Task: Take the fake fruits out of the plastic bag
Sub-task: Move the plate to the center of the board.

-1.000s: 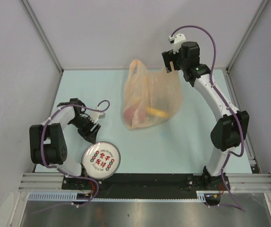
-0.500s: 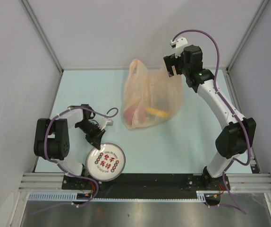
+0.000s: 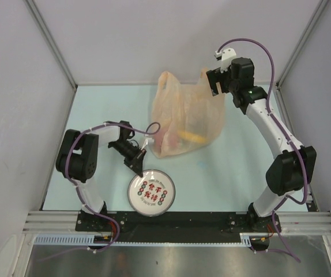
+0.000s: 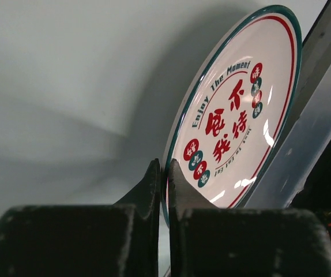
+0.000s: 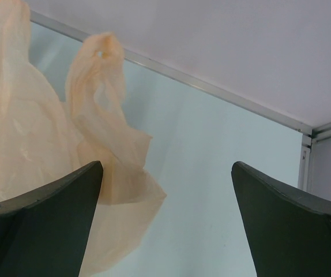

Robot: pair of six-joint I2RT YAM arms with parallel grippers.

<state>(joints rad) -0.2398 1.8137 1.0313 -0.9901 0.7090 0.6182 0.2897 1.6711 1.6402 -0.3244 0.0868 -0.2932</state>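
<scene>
White arms, black joints, purple cables

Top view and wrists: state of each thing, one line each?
left hand: shut on the plate's rim.
right hand: open, at a bag handle, gripping nothing.
plate: on the table, empty, pinched at its rim.
plastic bag: slumped on the table, ungripped.
fake fruits: inside the bag, red and yellow showing through.

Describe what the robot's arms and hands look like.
Left arm and right arm: white links, bulky black joints, looping purple cables. Left hand and right hand: black wedge-shaped fingers. A white bracket tops the right wrist.
</scene>
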